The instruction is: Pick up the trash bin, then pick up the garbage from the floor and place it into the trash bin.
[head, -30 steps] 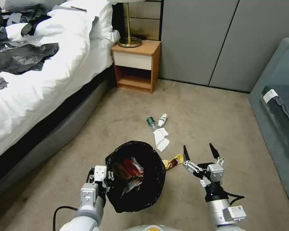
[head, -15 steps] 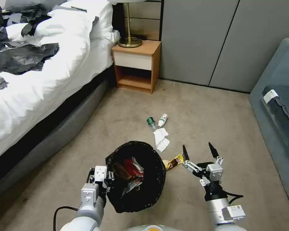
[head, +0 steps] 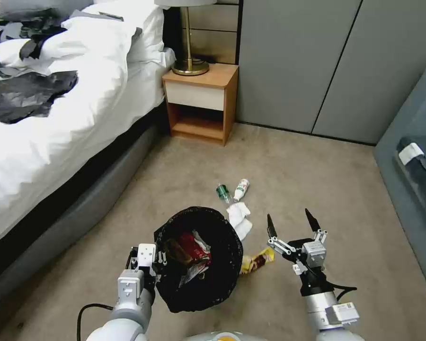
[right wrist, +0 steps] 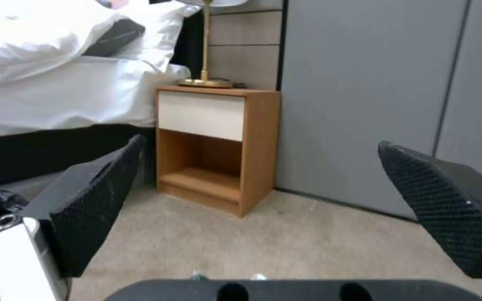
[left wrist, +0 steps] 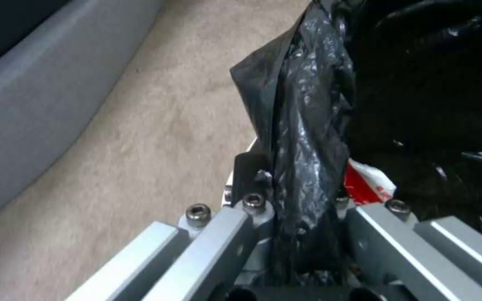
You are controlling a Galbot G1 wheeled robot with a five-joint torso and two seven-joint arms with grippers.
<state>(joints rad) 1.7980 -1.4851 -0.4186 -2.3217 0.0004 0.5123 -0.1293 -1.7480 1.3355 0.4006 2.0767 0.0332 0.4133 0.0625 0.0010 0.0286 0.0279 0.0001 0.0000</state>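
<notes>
You had the left gripper (head: 157, 259) clamped on the trash bin (head: 199, 258) rim, keeping it carried; the right gripper (head: 291, 223) spread wide above the snack wrapper (head: 257, 261).

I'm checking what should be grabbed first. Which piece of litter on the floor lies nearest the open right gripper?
The yellow snack wrapper, beside the trash bin and close to the right gripper; the tissue and two bottles lie farther off.

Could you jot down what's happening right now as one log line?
left gripper: shut on trash bin rim | right gripper: open, empty, above floor | yellow wrapper, tissue, bottles: on carpet
</notes>
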